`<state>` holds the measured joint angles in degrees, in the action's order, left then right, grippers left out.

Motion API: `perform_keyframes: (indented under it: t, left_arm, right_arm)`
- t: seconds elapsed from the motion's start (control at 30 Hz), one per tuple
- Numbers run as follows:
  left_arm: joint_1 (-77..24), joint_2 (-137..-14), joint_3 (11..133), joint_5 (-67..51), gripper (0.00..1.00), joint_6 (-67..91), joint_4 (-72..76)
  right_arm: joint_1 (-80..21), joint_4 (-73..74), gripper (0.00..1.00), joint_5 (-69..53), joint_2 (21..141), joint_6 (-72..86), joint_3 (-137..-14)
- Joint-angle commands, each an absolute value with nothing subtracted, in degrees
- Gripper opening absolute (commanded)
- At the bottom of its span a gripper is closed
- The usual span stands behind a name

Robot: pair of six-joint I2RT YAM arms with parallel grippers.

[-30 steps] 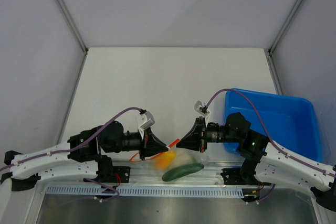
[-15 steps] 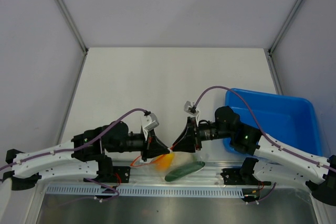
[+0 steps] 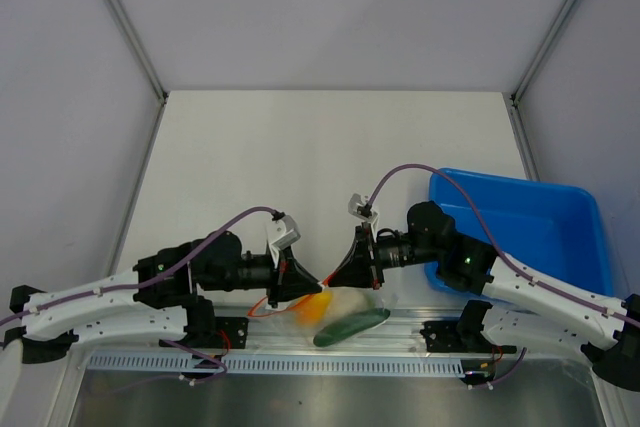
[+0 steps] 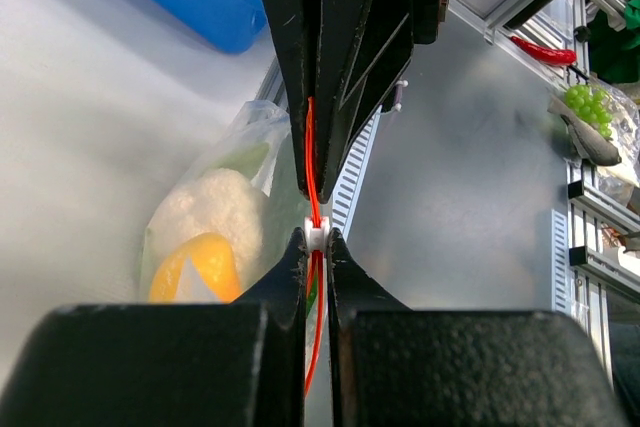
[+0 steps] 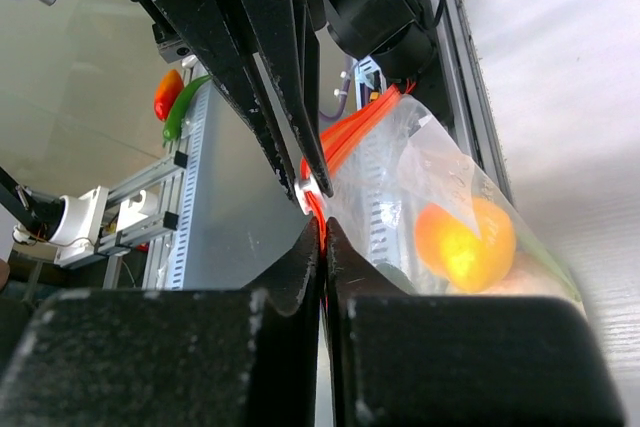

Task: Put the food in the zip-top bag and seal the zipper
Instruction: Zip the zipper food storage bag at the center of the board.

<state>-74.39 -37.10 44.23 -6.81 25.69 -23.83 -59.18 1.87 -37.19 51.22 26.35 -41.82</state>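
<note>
Now both grippers pinch the same thin orange-red zipper [image 4: 313, 162], tip to tip, to the left of the blue tray [image 3: 520, 237]. The left gripper [image 4: 316, 237] is squeezed tight on the strip, right where a small white bit [image 5: 305, 192] sits on it. The right gripper [image 5: 322, 223] is squeezed tight on the strip too, so its black fingers almost touch. The zip-top bag [image 5: 450, 162] hangs under the zipper, left of the tray and near the arm bases. It is clear, shiny and crinkly. Inside it lie a round, smooth yellow-orange fruit [image 5: 465, 242], a bumpy pale leafy lump [image 4: 210, 207] and a long dark green cucumber [image 3: 350, 325]. The tray is hard plastic with rounded corners. It sits on the flat white surface [image 3: 330, 147].
</note>
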Motion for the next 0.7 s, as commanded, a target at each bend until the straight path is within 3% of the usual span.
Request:
perform_keyframes:
  t: [0.0, 0.67]
  left_arm:
    - [-74.2, -36.8, 45.4, -7.7, 0.01, 26.7, -23.0]
    - [-74.2, -33.7, 43.9, -5.5, 0.01, 27.6, -25.6]
  right_arm:
    - [-59.4, 0.7, 0.0, -37.2, 51.1, 25.7, -43.8]
    - [-59.2, 0.7, 0.0, -25.5, 47.5, 28.7, -43.2]
